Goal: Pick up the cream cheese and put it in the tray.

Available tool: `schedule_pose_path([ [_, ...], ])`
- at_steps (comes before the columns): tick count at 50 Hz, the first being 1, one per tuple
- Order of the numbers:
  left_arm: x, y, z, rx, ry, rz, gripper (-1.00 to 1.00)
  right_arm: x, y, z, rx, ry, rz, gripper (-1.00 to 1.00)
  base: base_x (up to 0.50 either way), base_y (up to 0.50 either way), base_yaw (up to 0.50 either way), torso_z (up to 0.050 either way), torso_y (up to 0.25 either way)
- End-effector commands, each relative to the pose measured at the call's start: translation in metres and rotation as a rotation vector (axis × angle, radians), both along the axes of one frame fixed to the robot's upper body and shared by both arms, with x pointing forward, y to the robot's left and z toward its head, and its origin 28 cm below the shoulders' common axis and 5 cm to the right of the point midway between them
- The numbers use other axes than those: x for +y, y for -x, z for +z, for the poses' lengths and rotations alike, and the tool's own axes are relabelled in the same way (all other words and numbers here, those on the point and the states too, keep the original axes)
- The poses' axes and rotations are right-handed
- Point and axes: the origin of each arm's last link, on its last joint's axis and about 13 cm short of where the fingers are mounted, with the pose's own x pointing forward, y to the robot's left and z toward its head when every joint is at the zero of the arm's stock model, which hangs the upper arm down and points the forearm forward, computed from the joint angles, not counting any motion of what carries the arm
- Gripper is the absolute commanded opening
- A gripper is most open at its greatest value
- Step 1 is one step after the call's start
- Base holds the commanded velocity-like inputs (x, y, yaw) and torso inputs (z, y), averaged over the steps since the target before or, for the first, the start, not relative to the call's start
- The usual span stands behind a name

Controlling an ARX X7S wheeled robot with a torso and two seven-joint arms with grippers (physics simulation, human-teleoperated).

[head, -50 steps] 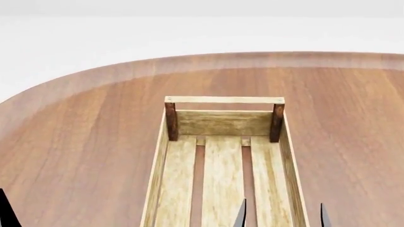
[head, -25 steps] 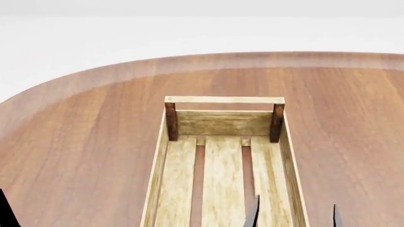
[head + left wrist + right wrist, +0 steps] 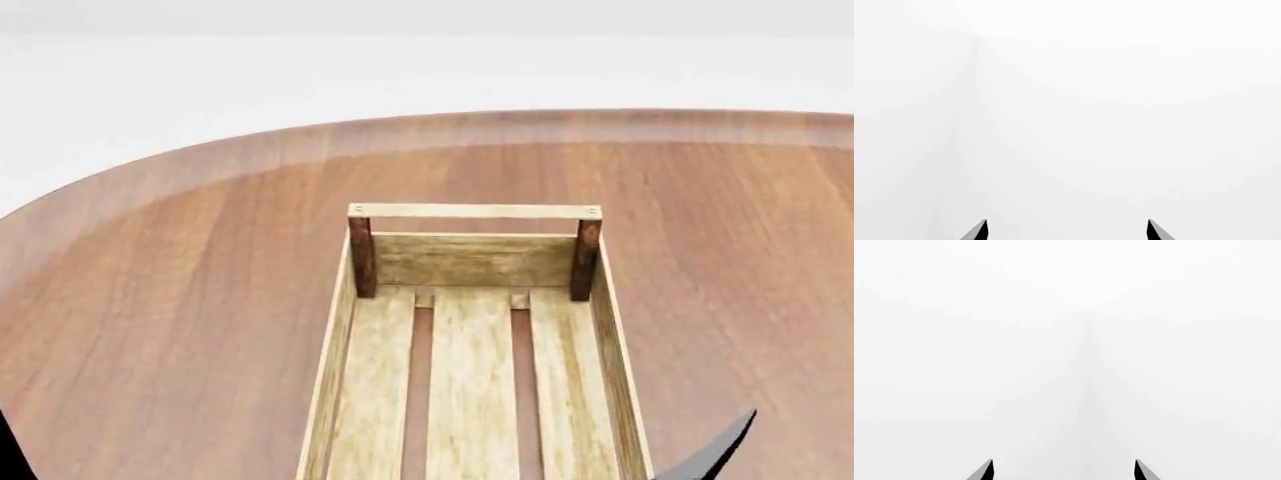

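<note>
The tray (image 3: 474, 211), a long light-wood slatted crate with dark corner posts, lies on the table in the head view and runs off the near edge of the picture. Nothing shows on the slats in view. The cream cheese is out of view in every frame. A dark finger (image 3: 714, 455) of my right gripper pokes in at the near right, just outside the tray's right wall. My left gripper (image 3: 1067, 229) and right gripper (image 3: 1063, 469) each show two fingertips wide apart against blank white, holding nothing.
The round brown wooden table (image 3: 174, 300) has its curved far edge (image 3: 441, 125) across the upper head view, with white beyond. A dark sliver of the left arm (image 3: 6, 452) sits at the near left corner.
My right gripper has moved right, from over the tray's near right slats to outside its right wall. Its two upright tips now show as one slanted wedge. The tray has not moved.
</note>
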Motion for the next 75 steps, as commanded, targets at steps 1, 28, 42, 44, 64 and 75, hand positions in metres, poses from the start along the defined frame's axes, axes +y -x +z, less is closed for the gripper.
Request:
schedule_pose_path([
  [1, 0.0, 0.0, 0.0, 0.0, 0.001, 0.004, 1.0, -0.009, -0.004, 0.001, -0.003, -0.033, -0.223, 1.0, 0.0, 0.0, 0.0, 0.0, 0.0],
  [28, 0.0, -0.001, -0.001, 0.0, 0.001, 0.004, 1.0, -0.031, -0.014, -0.001, 0.041, -0.097, -0.525, 1.0, 0.0, 0.0, 0.0, 0.0, 0.0],
  [42, -0.001, -0.001, -0.001, 0.001, -0.001, -0.003, 1.0, -0.05, -0.011, 0.001, 0.049, -0.135, -0.588, 1.0, 0.0, 0.0, 0.0, 0.0, 0.0],
  [44, -0.001, -0.001, 0.0, 0.0, 0.0, -0.003, 1.0, -0.052, -0.011, 0.001, 0.051, -0.137, -0.586, 1.0, 0.0, 0.0, 0.0, 0.0, 0.0],
  [64, 0.0, -0.001, -0.001, -0.001, -0.001, -0.001, 1.0, -0.063, -0.013, -0.007, 0.115, -0.168, -0.624, 1.0, 0.0, 0.0, 0.0, 0.0, 0.0],
  [75, -0.001, -0.001, 0.0, -0.001, -0.006, -0.005, 1.0, -0.069, -0.012, -0.008, 0.158, -0.261, -0.687, 1.0, 0.0, 0.0, 0.0, 0.0, 0.0],
])
